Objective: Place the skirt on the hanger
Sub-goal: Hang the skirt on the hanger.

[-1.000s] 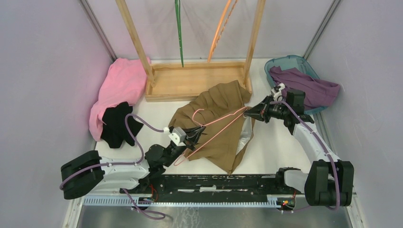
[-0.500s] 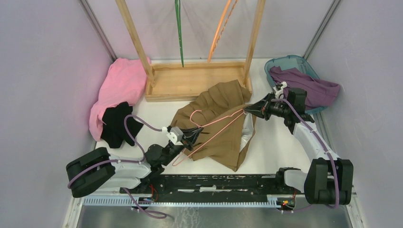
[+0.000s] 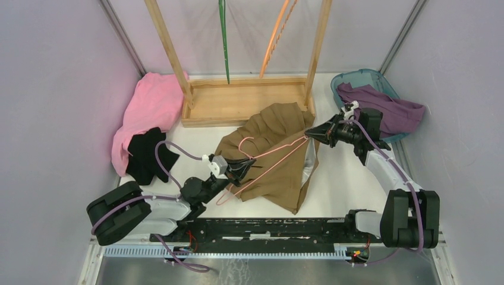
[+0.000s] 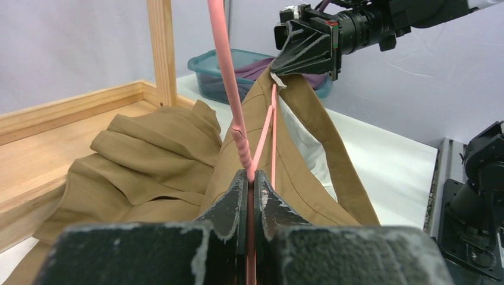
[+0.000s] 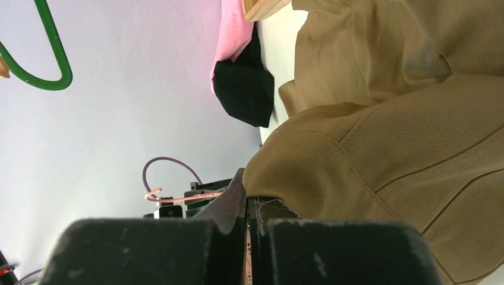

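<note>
While both grippers are clamped shut, the skirt needs its waistband slipped over the far arm of the hanger.
At the twisted neck of the pink hanger the left gripper pinches the wire; facing it, the right gripper is closed on the brown waistband edge, right beside the hanger's far tip. Most of the skirt lies bunched on the table ahead of and below the left gripper, under the hanger's arms. Best, by my judgement: steady the hanger with the left, lift the waistband with the right, then draw it over the tip toward the left gripper, gently enough that the wire does not twist in the jaws.
</note>
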